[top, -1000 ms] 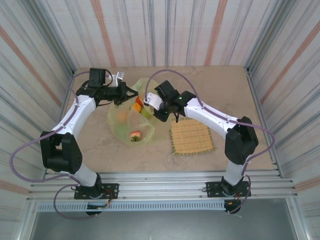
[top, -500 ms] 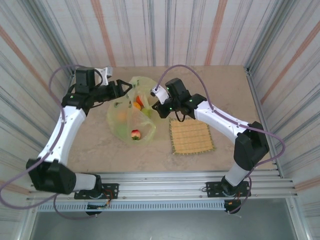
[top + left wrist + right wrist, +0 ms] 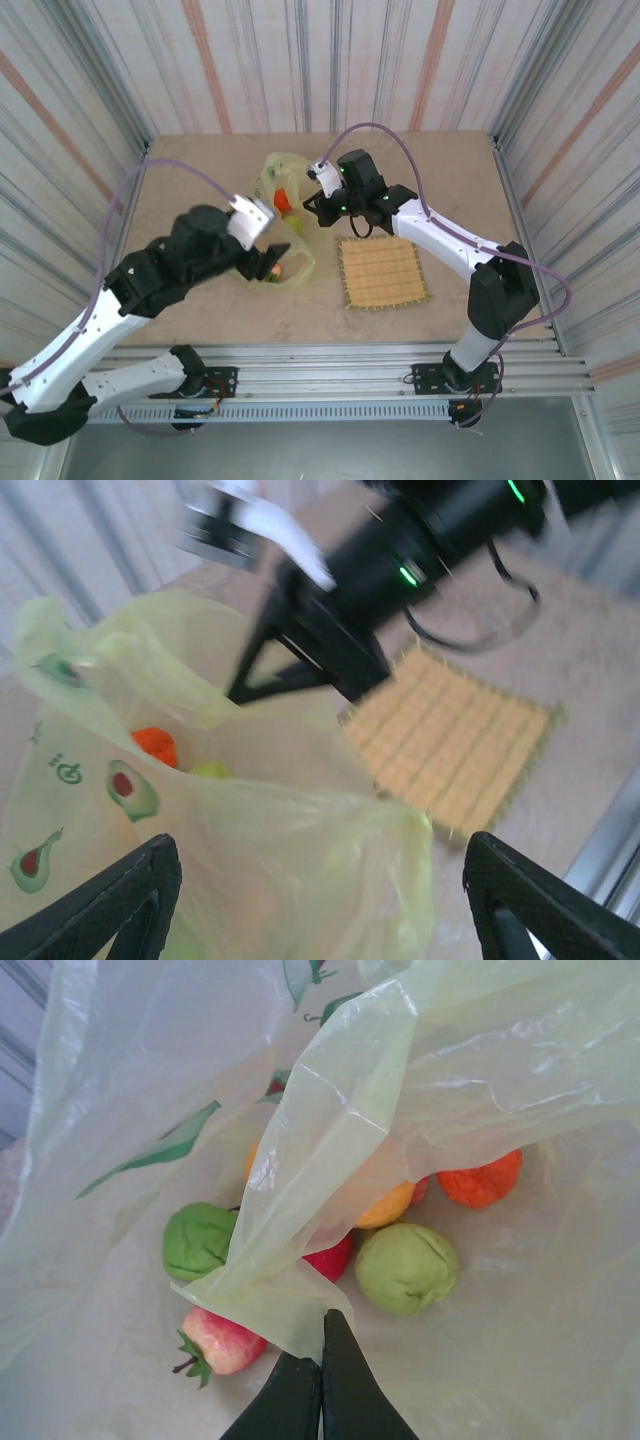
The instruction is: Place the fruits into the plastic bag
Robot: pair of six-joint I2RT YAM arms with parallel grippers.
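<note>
Fruits (image 3: pixel 338 1260) are lying in a loose cluster on the floor of the plastic bag (image 3: pixel 130 1080), and the right wrist camera is looking down on them through the bag's mouth. A left green fruit (image 3: pixel 197 1240) and a right green fruit (image 3: pixel 407 1267) are sitting on either side of a red fruit (image 3: pixel 335 1256). A strawberry (image 3: pixel 222 1345) is lying nearest the camera, just left of the fingers. An orange fruit (image 3: pixel 388 1205) is showing half under a fold of film, and a reddish-orange fruit (image 3: pixel 482 1182) is lying at the far right edge of the cluster.

The right gripper (image 3: pixel 321 1355) is pressing its 2 fingers tightly together on a fold of the bag's rim, which is hanging down over the cluster. In the top view this gripper (image 3: pixel 312 203) is sitting at the bag's right side.

The left gripper (image 3: pixel 322 865) is released. Its 2 fingers are standing wide apart at the lower corners of the blurred left wrist view, clasping nothing, with the bag's near wall showing between them. I cannot tell whether they are touching the film. The left arm is appearing large and blurred in the top view.

The bag is resting near the middle of the table (image 3: pixel 450 170), between the 2 arms. A woven mat (image 3: pixel 383 272) is lying flat just beside it on the right.
</note>
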